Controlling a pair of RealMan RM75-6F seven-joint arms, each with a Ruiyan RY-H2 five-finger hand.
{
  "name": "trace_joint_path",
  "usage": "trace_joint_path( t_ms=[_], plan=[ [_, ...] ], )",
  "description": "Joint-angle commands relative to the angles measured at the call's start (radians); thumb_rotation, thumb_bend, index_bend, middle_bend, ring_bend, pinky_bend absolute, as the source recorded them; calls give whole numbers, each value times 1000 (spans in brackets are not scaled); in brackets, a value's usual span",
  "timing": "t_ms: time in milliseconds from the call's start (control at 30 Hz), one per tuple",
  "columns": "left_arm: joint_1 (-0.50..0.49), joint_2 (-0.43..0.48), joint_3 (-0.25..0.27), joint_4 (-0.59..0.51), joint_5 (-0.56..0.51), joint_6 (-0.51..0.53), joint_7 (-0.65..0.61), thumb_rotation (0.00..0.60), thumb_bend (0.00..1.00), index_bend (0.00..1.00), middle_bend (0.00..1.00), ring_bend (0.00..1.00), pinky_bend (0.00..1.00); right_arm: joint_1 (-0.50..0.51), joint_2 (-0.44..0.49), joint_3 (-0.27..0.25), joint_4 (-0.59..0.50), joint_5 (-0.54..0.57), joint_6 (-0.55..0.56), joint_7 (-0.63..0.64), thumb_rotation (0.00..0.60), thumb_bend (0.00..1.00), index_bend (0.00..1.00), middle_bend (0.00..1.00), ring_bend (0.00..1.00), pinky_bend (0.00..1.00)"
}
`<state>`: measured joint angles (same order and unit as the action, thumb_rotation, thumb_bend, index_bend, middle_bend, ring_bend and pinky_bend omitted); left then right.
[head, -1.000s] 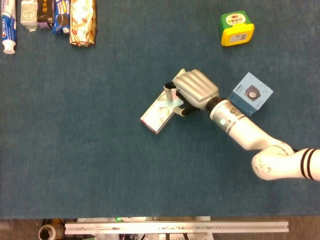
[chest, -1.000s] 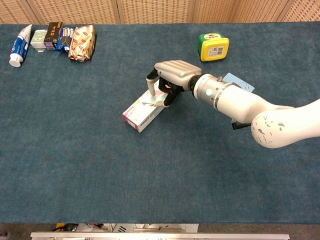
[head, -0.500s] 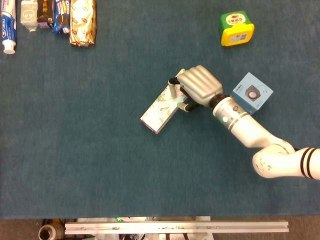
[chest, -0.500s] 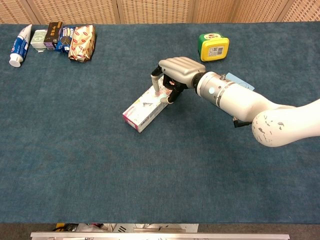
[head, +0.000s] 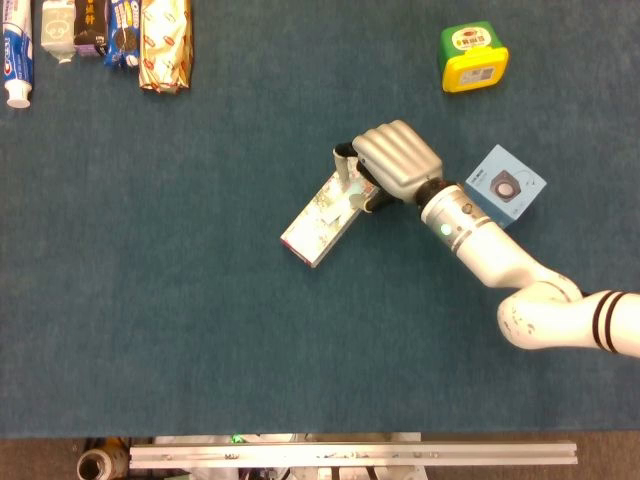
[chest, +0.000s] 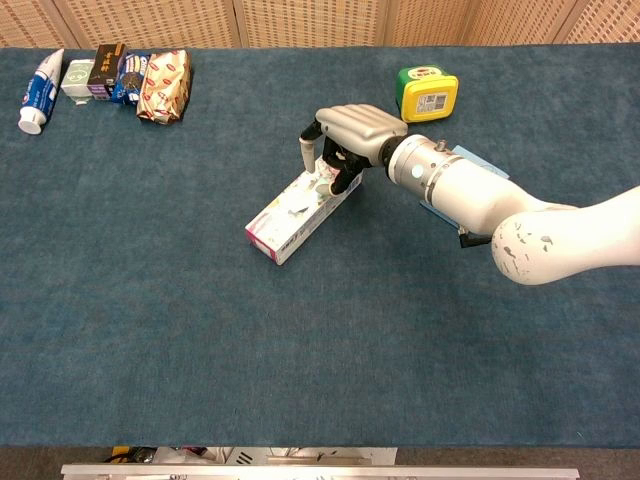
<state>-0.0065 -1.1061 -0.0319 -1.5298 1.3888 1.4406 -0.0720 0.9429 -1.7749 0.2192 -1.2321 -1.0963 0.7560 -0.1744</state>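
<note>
Head view: the right hand (head: 395, 162) has shifted up the table since a second ago and now sits over the upper end of the long white carton (head: 326, 214), fingers curled down onto it; whether it truly grasps the carton cannot be told, and the carton's print is unreadable. Chest view: same hand (chest: 350, 130), fingers touching the carton (chest: 295, 215) lying flat mid-table; the yellow-green box (chest: 427, 92) label is illegible.
</note>
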Motion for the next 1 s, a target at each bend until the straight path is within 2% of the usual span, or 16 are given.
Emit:
trace_joint_path(
  t_ms=[33, 200, 300, 467, 600, 767, 900, 1000],
  plan=[
    [-2, 3, -2, 2, 2, 0, -2, 600, 185, 134, 247, 255, 264, -24, 27, 0, -46, -40, 46, 26, 600, 198, 547, 938, 1000, 1000],
    [-11, 14, -4, 4, 11, -8, -5, 600, 185, 134, 247, 255, 264, -81, 93, -6, -130, -97, 152, 42, 600, 198, 538, 893, 1000, 1000],
    [-23, 19, -2, 5, 29, -17, -12, 600, 185, 134, 247, 258, 265, -135, 136, -18, -177, -117, 242, 21, 600, 201, 532, 830, 996, 1000],
    [-62, 36, 4, 7, 76, -58, -52, 600, 185, 134, 258, 285, 304, -231, 234, -49, -289, -130, 368, -48, 600, 242, 532, 731, 858, 999],
    [-105, 48, 8, 15, 128, -90, -89, 600, 185, 124, 315, 440, 496, -299, 329, -86, -366, -149, 455, -150, 600, 283, 531, 684, 794, 979],
    [-183, 67, 10, 26, 199, -151, -138, 600, 185, 119, 515, 627, 681, -376, 423, -117, -456, -146, 546, -259, 600, 325, 530, 671, 800, 980],
    [-260, 79, 12, 20, 262, -209, -165, 600, 188, 119, 636, 737, 763, -425, 483, -128, -522, -140, 591, -297, 600, 327, 530, 671, 807, 988],
    [-315, 85, 13, 16, 301, -249, -185, 600, 254, 118, 749, 835, 827, -448, 515, -128, -552, -128, 599, -297, 600, 326, 530, 671, 821, 997]
  ],
)
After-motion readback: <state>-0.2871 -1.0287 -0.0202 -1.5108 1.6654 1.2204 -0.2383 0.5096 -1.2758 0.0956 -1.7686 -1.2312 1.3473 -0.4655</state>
